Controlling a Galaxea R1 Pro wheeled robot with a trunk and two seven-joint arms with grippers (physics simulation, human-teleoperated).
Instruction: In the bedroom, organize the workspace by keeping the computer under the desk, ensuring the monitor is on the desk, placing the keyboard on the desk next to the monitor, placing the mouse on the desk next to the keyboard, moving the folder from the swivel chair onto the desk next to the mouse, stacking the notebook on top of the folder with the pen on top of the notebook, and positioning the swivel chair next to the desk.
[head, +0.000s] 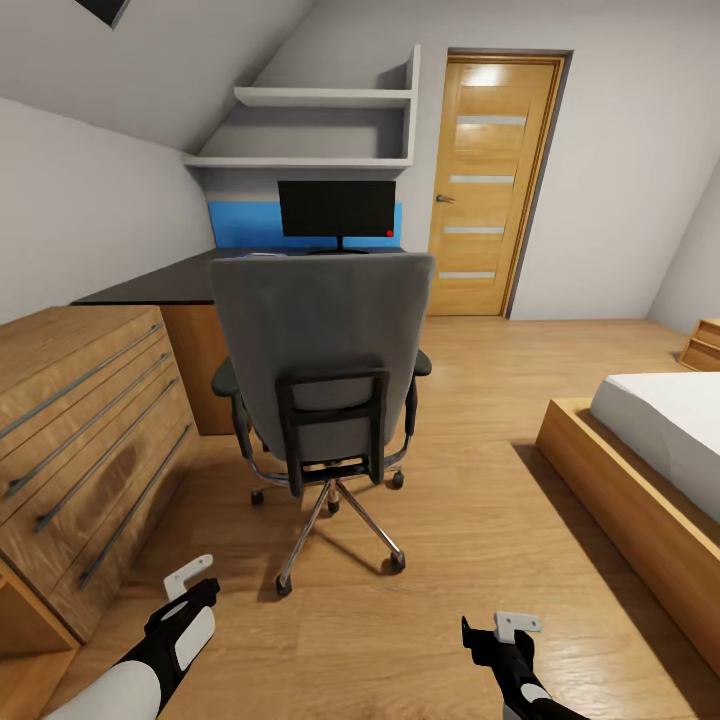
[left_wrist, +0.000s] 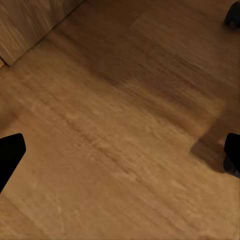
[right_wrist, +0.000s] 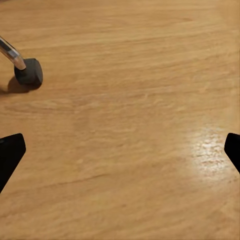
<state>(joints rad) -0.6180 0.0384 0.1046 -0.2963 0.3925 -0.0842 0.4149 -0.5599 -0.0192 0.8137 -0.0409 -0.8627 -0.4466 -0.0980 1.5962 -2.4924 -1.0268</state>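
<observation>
The grey swivel chair (head: 320, 350) stands in the middle of the bedroom with its tall back toward me, just in front of the black-topped desk (head: 150, 287). The black monitor (head: 337, 209) stands upright on the desk against the blue back panel. The chair's back hides its seat and the folder; the computer, keyboard, mouse, notebook and pen are out of view. My left gripper (head: 192, 585) (left_wrist: 120, 155) and right gripper (head: 495, 628) (right_wrist: 120, 155) hang low over the wood floor on my side of the chair, both open and empty.
A light wood chest (head: 80, 430) with long steel handles runs along the left. A bed (head: 650, 440) on a wooden frame fills the right. The oak door (head: 492, 180) is shut at the back. A chair castor (right_wrist: 29, 71) lies near my right gripper.
</observation>
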